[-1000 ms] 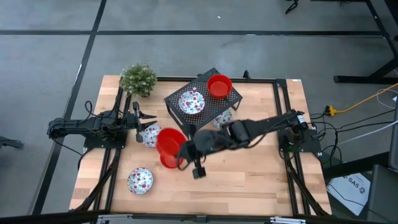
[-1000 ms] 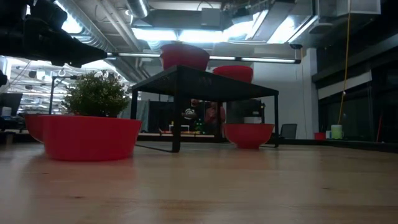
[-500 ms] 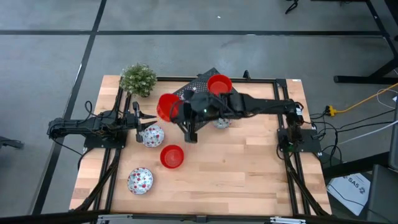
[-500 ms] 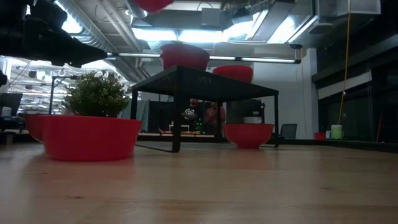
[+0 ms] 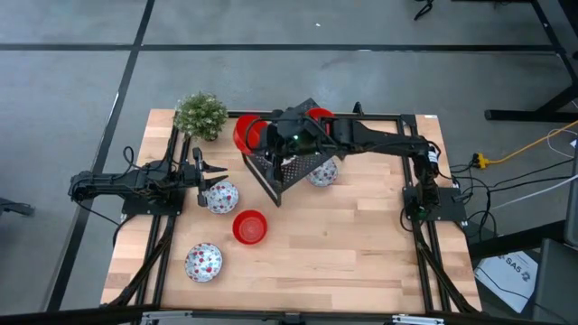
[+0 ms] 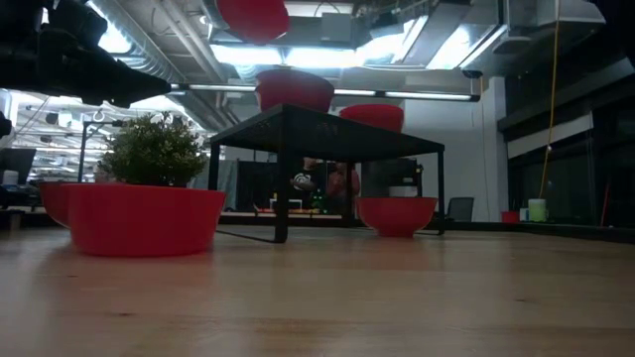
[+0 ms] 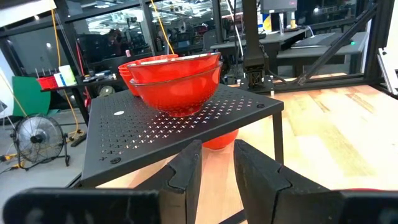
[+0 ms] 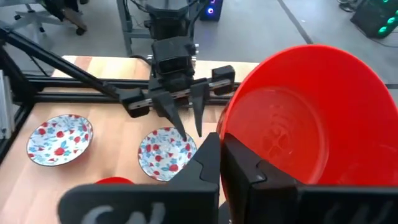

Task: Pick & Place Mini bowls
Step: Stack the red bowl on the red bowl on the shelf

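Grey concrete floor crossed by dark seams around the pale wooden worktop; ceiling strip lights and silver ducts overhead; small round floor fan beside glazed partitions

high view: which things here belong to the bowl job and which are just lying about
Job:
- glossy red mini bowl in the right tool
- red bowl on wood
- four speckled white bowls
- red bowl on rack

Lying about:
- black perforated metal rack
- small green bushy plant
- idle left tool
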Robot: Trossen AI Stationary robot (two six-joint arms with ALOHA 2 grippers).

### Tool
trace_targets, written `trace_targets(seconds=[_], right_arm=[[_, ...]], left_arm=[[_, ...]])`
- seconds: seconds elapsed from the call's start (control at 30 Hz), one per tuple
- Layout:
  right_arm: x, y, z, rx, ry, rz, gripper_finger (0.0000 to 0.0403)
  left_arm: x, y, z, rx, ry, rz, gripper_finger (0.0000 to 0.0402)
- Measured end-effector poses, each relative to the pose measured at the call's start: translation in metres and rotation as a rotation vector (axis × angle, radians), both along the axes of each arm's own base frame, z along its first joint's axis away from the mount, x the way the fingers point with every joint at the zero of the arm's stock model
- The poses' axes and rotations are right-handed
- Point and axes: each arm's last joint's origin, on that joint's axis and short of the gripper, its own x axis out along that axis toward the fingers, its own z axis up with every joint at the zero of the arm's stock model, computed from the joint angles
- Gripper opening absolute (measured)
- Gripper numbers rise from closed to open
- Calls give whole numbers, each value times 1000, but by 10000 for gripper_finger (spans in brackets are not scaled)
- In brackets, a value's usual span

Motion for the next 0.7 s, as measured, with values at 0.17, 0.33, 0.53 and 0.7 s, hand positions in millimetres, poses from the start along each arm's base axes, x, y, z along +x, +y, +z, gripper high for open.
trace_targets(seconds=[0.17,0.33,0.53,0.7], right_arm=[[-1,-12,0,7,1,-8,8],[-3,-34,0,-17,5,-53,9],[-10,-61,-3,-17,58,-132,9],[-25,-77,-1,-75,167,-276,9]], left_arm=[[0,0,0,0,0,0,88],[0,0,0,0,0,0,88],[0,0,0,0,0,0,88],[0,0,0,0,0,0,88]])
